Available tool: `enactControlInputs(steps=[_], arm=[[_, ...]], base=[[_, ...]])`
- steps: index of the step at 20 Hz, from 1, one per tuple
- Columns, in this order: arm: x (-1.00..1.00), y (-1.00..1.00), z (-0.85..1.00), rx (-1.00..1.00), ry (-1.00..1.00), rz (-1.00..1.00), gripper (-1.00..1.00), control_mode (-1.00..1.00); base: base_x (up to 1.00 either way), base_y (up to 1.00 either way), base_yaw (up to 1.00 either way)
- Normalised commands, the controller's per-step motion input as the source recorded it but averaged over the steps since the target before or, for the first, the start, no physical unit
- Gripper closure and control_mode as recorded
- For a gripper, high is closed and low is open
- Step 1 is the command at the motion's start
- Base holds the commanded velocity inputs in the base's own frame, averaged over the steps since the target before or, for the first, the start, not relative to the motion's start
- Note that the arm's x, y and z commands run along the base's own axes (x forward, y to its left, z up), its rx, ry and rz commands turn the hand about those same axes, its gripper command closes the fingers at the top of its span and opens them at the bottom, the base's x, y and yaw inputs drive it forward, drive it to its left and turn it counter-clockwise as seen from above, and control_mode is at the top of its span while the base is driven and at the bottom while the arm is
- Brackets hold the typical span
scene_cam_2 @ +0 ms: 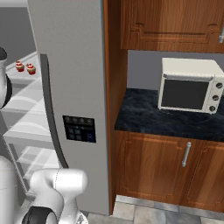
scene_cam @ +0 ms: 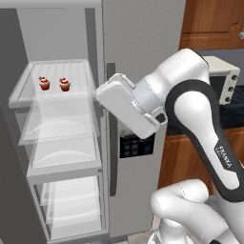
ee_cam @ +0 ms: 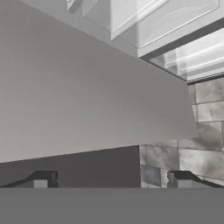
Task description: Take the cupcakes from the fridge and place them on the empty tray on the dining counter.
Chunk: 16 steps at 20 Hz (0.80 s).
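Two cupcakes (scene_cam: 54, 84) side by side on the top translucent shelf (scene_cam: 28, 93) of the open fridge (scene_cam: 138, 38), red-and-white tops up, close together but not touching. From the left base view, at about ten o'clock from the white hand, well apart from it, with the edge of the shut right door between. Same pair small at the nine o'clock edge of the right base view (scene_cam_2: 25, 67), on that upper shelf.

Gripper (ee_cam: 113, 178) seen through the hand camera: two dark finger tips (ee_cam: 41, 178) spread wide at the bottom, nothing between them, jaws open. Ahead of them a broad grey fridge panel, with white shelves toward one o'clock and tiled floor (ee_cam: 205, 148) toward four o'clock.

Fingers themselves hidden behind the white wrist housing in the left base view. Left fridge door cut off at the frame edge. Dark dispenser panel (scene_cam_2: 79, 128) on the shut door, buttons too small to read. Toaster oven (scene_cam_2: 190, 85) on the wall counter (scene_cam_2: 144, 116) at three o'clock of the fridge, partly masked by the arm in the left base view.
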Motion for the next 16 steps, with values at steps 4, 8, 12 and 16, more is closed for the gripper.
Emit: enactControlInputs(steps=[4, 8, 12, 16], arm=[[0.19, -0.88, 0.00, -0.34, -0.16, -0.12, -1.00, -1.00], [0.29, -0.80, -0.11, -0.33, -0.13, -0.14, -1.00, -1.00], [0.41, -0.63, -0.37, -0.29, -0.08, -0.13, -1.00, -1.00], [0.35, -0.48, -0.37, -0.17, -0.04, -0.07, -1.00, -1.00]], base=[[0.00, 0.00, 0.00], [0.00, 0.00, 0.00], [0.00, 0.00, 0.00], [0.00, 0.00, 0.00]])
